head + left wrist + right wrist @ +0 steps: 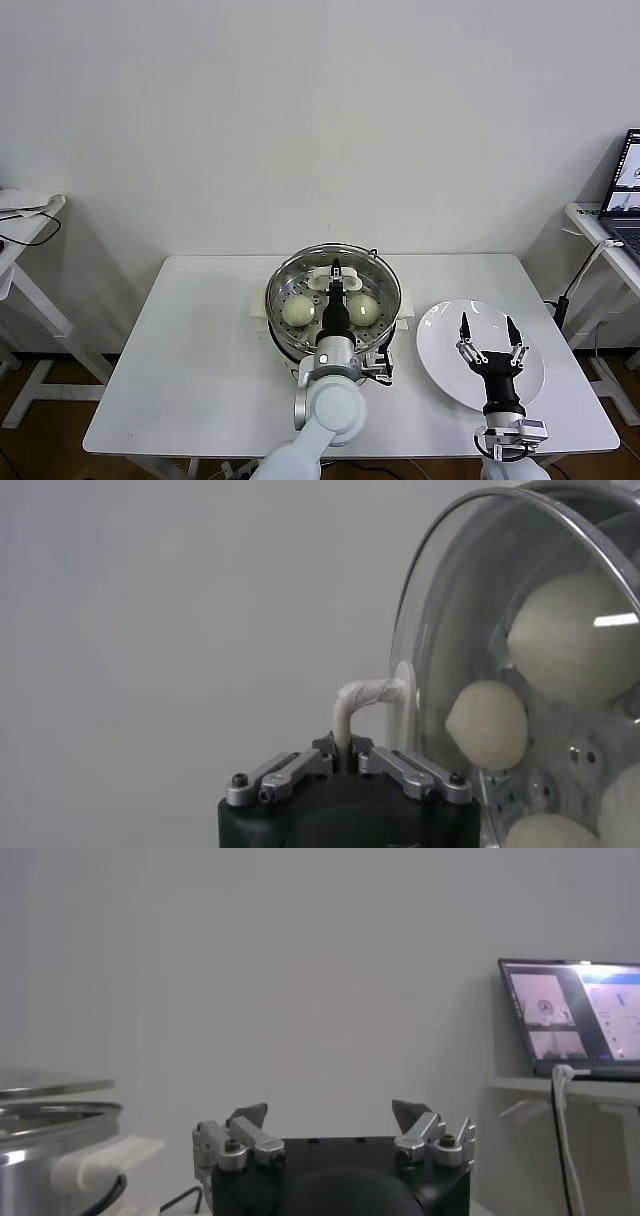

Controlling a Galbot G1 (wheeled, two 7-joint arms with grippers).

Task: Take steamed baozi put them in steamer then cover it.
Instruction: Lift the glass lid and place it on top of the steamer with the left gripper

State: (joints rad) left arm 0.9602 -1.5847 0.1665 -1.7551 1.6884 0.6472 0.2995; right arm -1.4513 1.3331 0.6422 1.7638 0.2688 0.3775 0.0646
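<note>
The left gripper point(337, 272) was clamped on the white handle of the round transparent glass cover point(440, 620), which sat over the shiny stainless-steel steamer point(283, 281) holding cream-white baozi point(296, 311). The right gripper point(488, 332) hovered wide open above the flat white plate point(440, 345).

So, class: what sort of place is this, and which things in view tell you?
Probably a lab or test room, not a kitchen: a plain white table against a bare wall, an open laptop on a side desk, and a lone steamer.

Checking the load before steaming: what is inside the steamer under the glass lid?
Through the cover, held by the left gripper, baozi sit on the steamer tray. The gripper arm hides the middle, so the full count is unclear.
</note>
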